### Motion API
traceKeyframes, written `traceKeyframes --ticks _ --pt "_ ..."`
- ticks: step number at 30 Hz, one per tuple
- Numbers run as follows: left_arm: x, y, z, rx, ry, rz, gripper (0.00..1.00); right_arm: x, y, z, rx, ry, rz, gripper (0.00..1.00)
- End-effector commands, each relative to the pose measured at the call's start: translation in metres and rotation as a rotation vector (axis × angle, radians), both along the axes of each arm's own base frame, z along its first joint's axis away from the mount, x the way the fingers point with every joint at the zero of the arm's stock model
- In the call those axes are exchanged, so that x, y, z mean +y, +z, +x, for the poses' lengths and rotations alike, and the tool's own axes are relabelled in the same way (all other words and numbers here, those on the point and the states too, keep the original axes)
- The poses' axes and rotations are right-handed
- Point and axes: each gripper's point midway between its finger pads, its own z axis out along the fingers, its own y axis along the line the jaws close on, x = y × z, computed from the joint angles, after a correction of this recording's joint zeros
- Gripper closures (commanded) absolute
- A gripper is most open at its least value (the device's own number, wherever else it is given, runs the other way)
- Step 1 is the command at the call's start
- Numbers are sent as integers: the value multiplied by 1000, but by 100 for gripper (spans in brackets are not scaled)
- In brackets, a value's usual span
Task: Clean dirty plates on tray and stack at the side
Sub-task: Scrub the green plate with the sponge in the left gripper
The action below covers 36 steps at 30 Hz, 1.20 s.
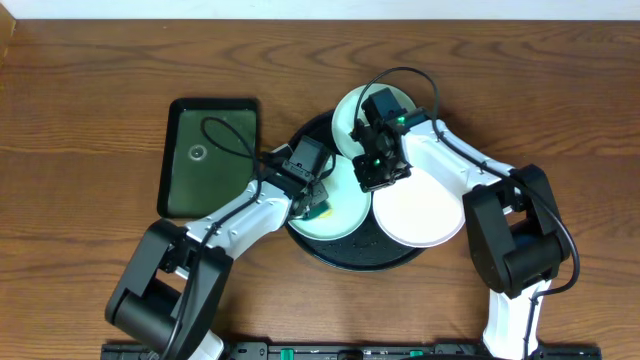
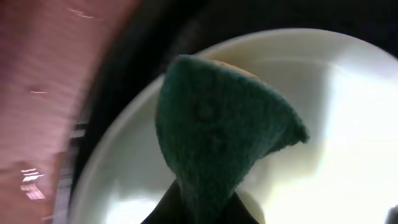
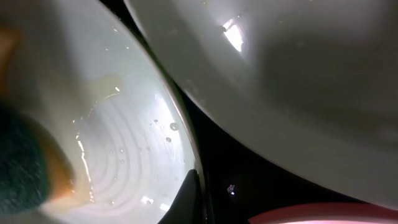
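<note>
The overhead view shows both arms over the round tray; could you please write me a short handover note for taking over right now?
Left gripper: shut on the green scouring sponge, which sits on the near pale mint-blue plate; wet streaks show on that plate.
Right gripper: at that plate's rim, grip unclear.
The white round plate and the far pale mint-blue plate also lie on the large round black tray.
Done: one plate is being scrubbed.
Left: clean all three and stack them beside the tray; nothing is stacked yet.
</note>
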Motion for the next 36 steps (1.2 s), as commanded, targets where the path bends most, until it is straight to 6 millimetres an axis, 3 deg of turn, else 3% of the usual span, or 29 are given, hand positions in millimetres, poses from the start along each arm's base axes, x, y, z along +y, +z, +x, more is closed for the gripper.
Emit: traceKeyframes --ticks 1,5,8,11,17,23,26,29,36 --pt "36 7 3 -42 24 159 92 -9 -3 0 -5 -9 -41 99" --pt "32 35 11 -119 26 118 93 -10 -3 1 -7 -10 -44 99" --pt "28 43 12 -139 30 87 93 -10 -3 1 -7 -10 -44 99" --pt "17 41 10 -119 6 26 93 -10 -3 1 -8 -10 -43 99" --pt "-32 35 11 -100 -93 -193 92 -9 -3 2 -14 -10 -40 99" --pt "-52 6 -3 -30 -151 -188 92 -9 -3 2 -13 -10 -40 99" --pt "-45 -9 -4 -11 -139 -133 92 -9 -3 2 -13 -10 -40 99" --pt "-25 -19 0 -23 -100 -20 92 -9 -3 2 -13 -10 -40 99" --pt "35 -14 4 -79 -33 310 92 -9 -3 1 -10 -10 -42 99"
